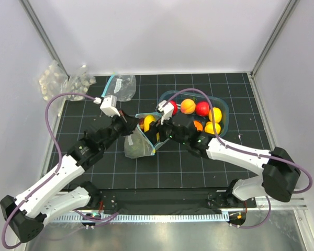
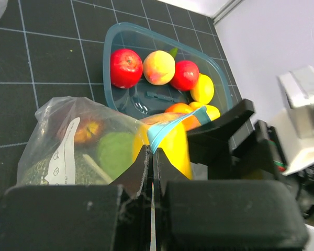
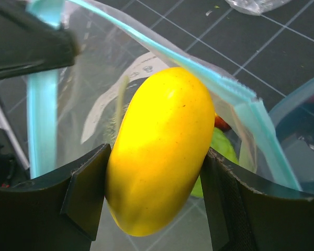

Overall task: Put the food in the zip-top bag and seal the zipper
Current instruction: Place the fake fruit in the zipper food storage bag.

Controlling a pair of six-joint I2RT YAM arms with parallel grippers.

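The clear zip-top bag (image 1: 137,143) lies mid-table with its teal zipper (image 2: 167,130) mouth held up. My left gripper (image 1: 130,121) is shut on the zipper edge (image 3: 42,125). Inside the bag I see a green ball (image 2: 115,152) and a red-orange fruit (image 2: 89,130). My right gripper (image 1: 158,134) is shut on a yellow lemon (image 3: 159,149) and holds it in the bag's mouth; the lemon also shows in the top view (image 1: 149,122) and the left wrist view (image 2: 175,149). More food lies in the teal tray (image 1: 223,111): red balls (image 2: 126,68), a peach-orange ball (image 2: 159,67), lemons (image 2: 203,89).
Clear plastic packs of white lumps (image 1: 55,78) and a second clear bag (image 1: 123,86) lie at the back left. White walls close in the black gridded mat (image 1: 172,167) on three sides. The teal tray stands just right of the bag.
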